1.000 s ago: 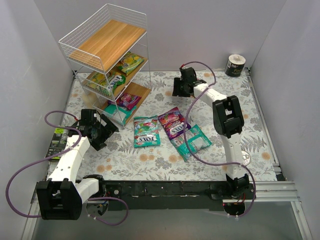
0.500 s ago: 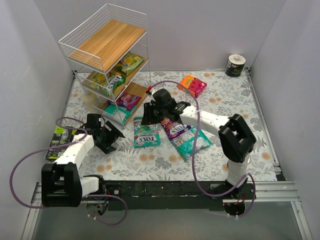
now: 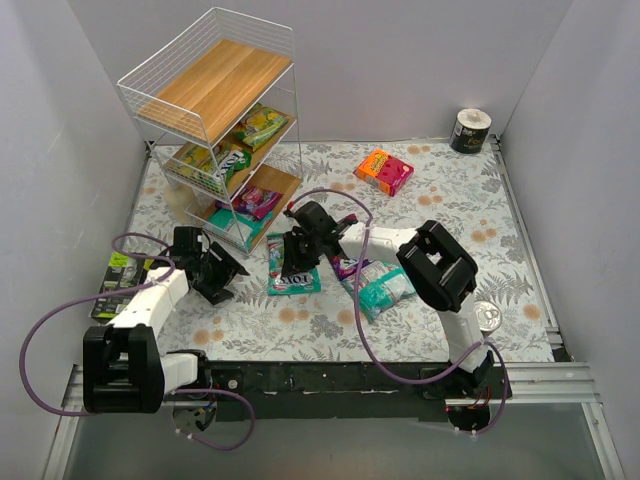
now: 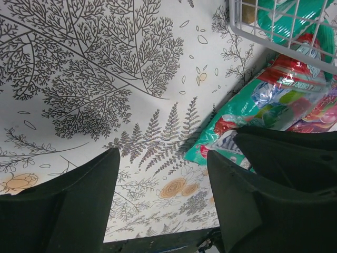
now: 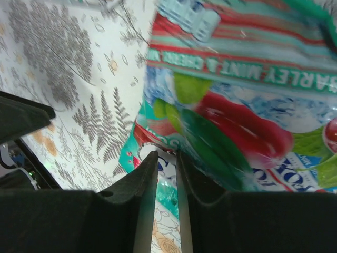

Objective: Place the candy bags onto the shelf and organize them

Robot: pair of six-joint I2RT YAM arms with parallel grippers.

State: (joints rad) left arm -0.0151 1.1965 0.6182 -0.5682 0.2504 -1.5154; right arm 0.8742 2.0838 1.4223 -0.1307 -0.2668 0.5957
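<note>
Pinch on teal-white bag (image 3: 293,270)

The fingers (image 5: 141,182) of the right gripper (image 5: 166,158) stand almost together and pinch an edge of this bag, which lies near the middle of the bench. The left gripper (image 4: 162,158) is spread wide and holds nothing, near the left edge. The shelf (image 3: 215,85) stands in the far left corner.

Twin white-and-black arms (image 3: 150,305)
White links, black joints, looping purple cables (image 3: 24,365), matte black end effector fingers (image 4: 68,211).
</note>
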